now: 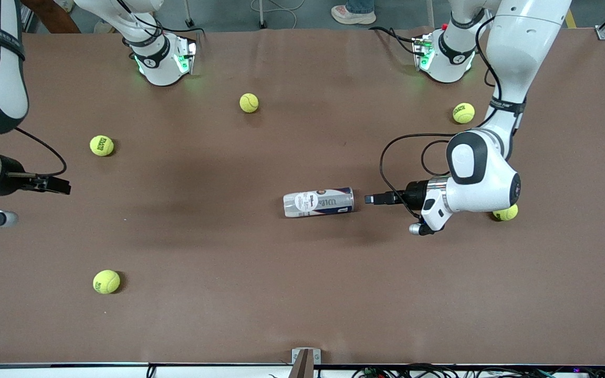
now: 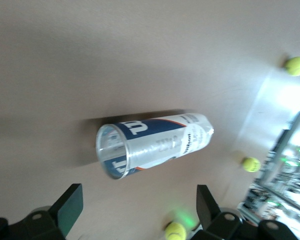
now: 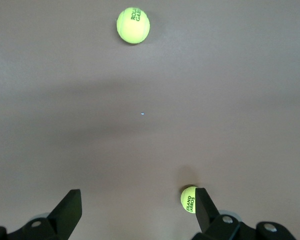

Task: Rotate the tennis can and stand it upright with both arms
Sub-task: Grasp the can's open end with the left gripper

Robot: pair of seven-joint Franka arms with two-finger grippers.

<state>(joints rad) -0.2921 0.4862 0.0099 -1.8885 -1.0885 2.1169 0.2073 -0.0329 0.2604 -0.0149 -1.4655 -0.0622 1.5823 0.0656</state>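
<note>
Two arms at the brown table (image 1: pixel 302 294), neither touching anything. Tennis can (image 1: pixel 319 202) lies on its side near the table's middle, a bit toward the left arm's end; long axis runs along the table's length, roughly 3-to-9 o'clock in the front view w/ a slight tilt, so the end toward the left arm sits a touch farther from the front camera. White-label end points at 9 o'clock toward the right arm's end; navy end w/ the big white letter points at 3 o'clock, straight at the left gripper (image 1: pixel 371 199). In the left wrist view the can (image 2: pixel 152 145) shows its clear round end toward the camera, empty inside as far as I can see. Left gripper is well above the table near the can's navy end, no contact; its fingers (image 2: pixel 70 207) stand wide apart w/ nothing between. Right gripper (image 1: pixel 63 185) is over the table at the right arm's end, well apart from the can, pointing nearly straight down; fingers (image 3: pixel 70 210) apart too, holding nothing. Five tennis balls on the table: one (image 1: pixel 102 145) near the right gripper, one (image 1: pixel 106 281) nearest the front camera, one (image 1: pixel 249 103) between the bases, one (image 1: pixel 463 113) near the left arm's base, one (image 1: pixel 507 212) half hidden under the left wrist.
</note>
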